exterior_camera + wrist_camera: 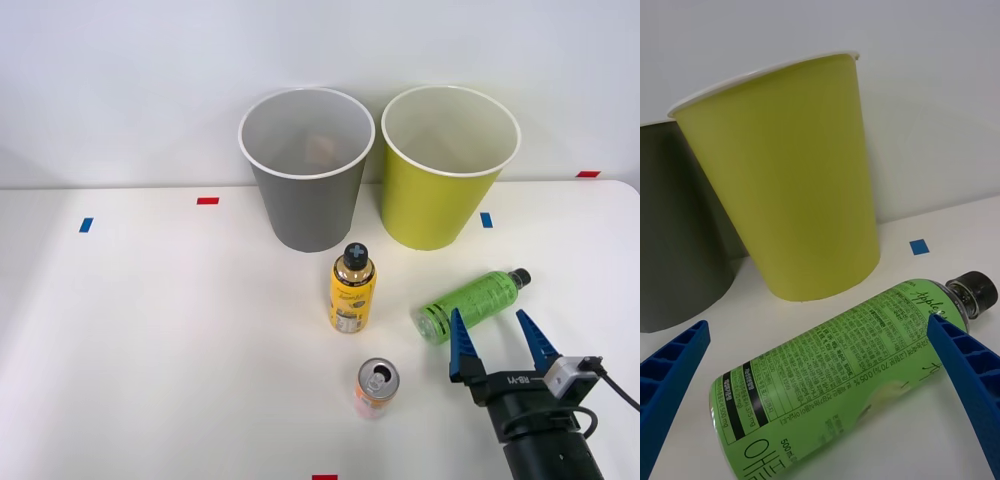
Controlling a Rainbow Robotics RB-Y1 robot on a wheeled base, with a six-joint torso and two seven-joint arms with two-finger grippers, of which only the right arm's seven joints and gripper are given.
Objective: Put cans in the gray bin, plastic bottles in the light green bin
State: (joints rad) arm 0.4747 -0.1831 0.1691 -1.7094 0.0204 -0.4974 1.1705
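Hovering with its blue ribbed fingers spread wide, the right gripper (497, 335) sits just short of the bright green plastic bottle (468, 304), empty; that bottle lies on its side on the white table (150, 330), before the tall yellow-green bin (440, 190); the tall gray bin (305, 200) stands beside it.

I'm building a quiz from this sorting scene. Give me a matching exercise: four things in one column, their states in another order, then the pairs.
Things:
1. green bottle
2. yellow-labelled bottle
3. pale orange can
4. right gripper

States:
A. standing, black cap on top
B. open, just short of a bottle
C. lying on its side
D. standing, silver top with its opening showing

Pairs: 1-C, 2-A, 3-D, 4-B
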